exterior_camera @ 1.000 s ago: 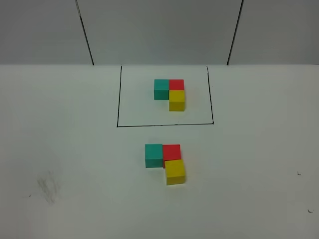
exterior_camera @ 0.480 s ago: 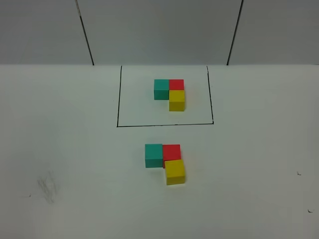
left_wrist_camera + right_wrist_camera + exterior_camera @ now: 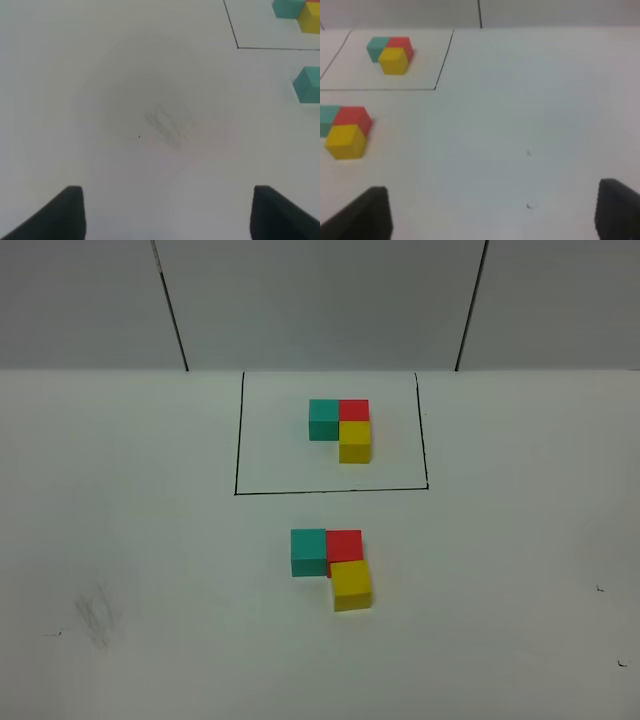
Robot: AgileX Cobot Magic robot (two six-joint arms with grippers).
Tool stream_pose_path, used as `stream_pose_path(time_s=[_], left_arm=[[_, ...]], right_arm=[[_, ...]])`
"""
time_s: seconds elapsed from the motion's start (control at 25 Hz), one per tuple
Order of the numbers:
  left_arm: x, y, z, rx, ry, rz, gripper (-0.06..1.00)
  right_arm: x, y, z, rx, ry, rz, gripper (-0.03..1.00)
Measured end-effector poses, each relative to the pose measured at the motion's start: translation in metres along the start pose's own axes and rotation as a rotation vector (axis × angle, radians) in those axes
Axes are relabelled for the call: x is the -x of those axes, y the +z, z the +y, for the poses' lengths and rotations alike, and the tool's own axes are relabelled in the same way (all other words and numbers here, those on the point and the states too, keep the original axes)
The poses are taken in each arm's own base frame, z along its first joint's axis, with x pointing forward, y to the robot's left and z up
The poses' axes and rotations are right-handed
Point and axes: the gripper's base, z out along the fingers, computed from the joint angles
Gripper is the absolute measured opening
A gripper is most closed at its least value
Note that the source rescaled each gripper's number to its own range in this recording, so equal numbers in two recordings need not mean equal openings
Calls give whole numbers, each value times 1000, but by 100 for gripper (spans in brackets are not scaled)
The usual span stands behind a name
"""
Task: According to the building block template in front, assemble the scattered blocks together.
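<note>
The template [image 3: 340,426] is an L of teal, red and yellow cubes inside a black outline at the back; it also shows in the right wrist view [image 3: 390,52]. In front of it lie the loose blocks: teal [image 3: 308,551], red [image 3: 345,545] and yellow [image 3: 351,585], touching in the same L shape. They also show in the right wrist view as teal [image 3: 327,120], red [image 3: 353,118] and yellow [image 3: 345,141]. The left wrist view shows the teal block [image 3: 309,85]. Both grippers are absent from the high view. My left gripper [image 3: 167,215] and right gripper [image 3: 492,210] are open and empty, away from the blocks.
The white table [image 3: 150,540] has a faint grey smudge [image 3: 97,618] at the front left, which also shows under the left gripper [image 3: 162,122]. Small dark specks [image 3: 598,589] lie at the right. A grey panelled wall stands behind.
</note>
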Motion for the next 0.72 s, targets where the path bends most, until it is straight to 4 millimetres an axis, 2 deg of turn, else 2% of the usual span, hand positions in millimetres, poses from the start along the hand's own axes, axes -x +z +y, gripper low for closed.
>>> stream_pose_path(time_s=[0.4, 0.72], left_arm=[[0, 0, 0, 0, -5, 0, 55], [0, 0, 0, 0, -5, 0, 55]], right_arm=[[-4, 3, 4, 50, -43, 28, 73], [-4, 4, 6, -9, -2, 18, 73]])
